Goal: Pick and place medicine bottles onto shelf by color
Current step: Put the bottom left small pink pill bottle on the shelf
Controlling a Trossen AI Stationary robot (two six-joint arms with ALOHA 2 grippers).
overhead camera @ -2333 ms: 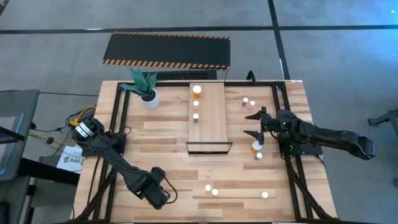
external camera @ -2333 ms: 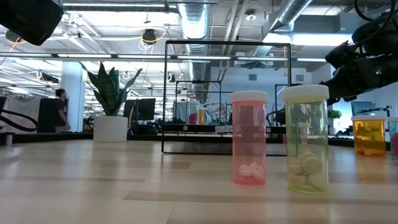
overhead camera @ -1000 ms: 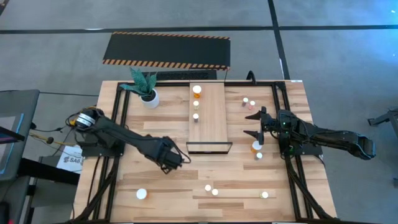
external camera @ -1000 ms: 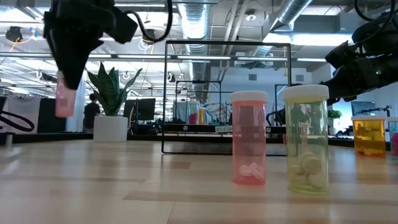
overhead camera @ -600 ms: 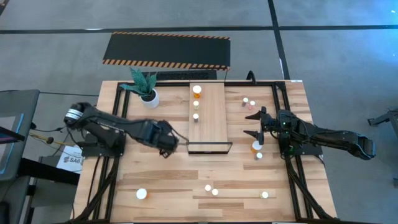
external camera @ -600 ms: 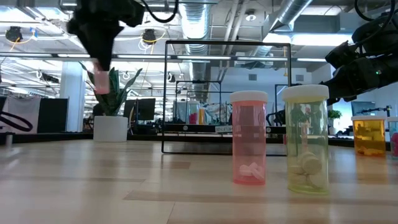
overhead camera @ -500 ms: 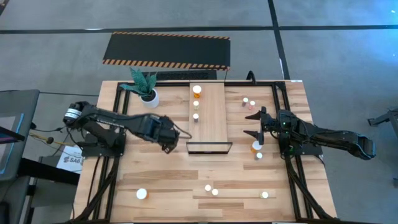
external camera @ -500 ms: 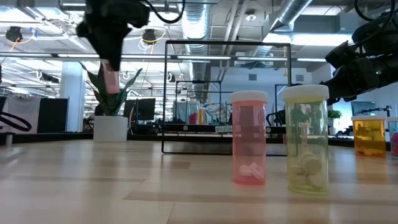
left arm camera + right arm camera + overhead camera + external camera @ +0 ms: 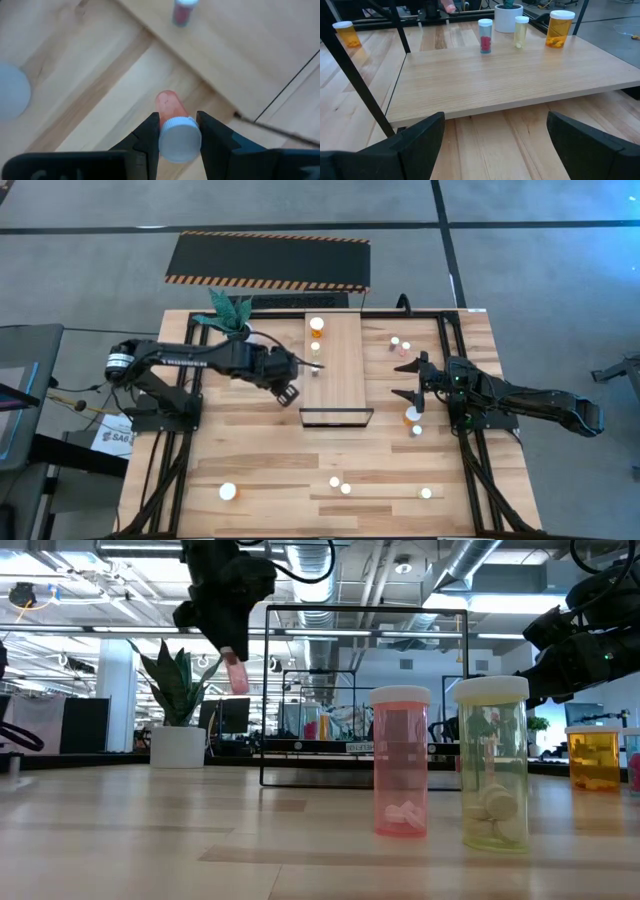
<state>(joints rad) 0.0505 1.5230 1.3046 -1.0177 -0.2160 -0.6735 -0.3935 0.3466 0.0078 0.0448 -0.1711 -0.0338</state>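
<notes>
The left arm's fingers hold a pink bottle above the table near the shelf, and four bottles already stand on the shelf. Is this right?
Not quite. The left gripper does hold the pink bottle beside the shelf, but the right wrist view shows only three bottles standing on it, not four.

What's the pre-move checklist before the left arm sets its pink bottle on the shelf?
1. Grip: left gripper is shut on the pink bottle, fingers at the white cap. ok.
2. Clearance: in the low view the pink bottle hangs in the air, clear of the tabletop. ok.
3. Position: in the high view the left gripper is beside the shelf, not yet over the board. not ok.
4. Free space: three bottles stand along one long edge, the blue bottle, the yellowish bottle and the orange bottle; the rest of the board is bare. ok.
5. Right gripper: open, waiting on the shelf's other side, off the board. ok.
6. Pink bottle's tilt for upright placement: cannot tell.
</notes>
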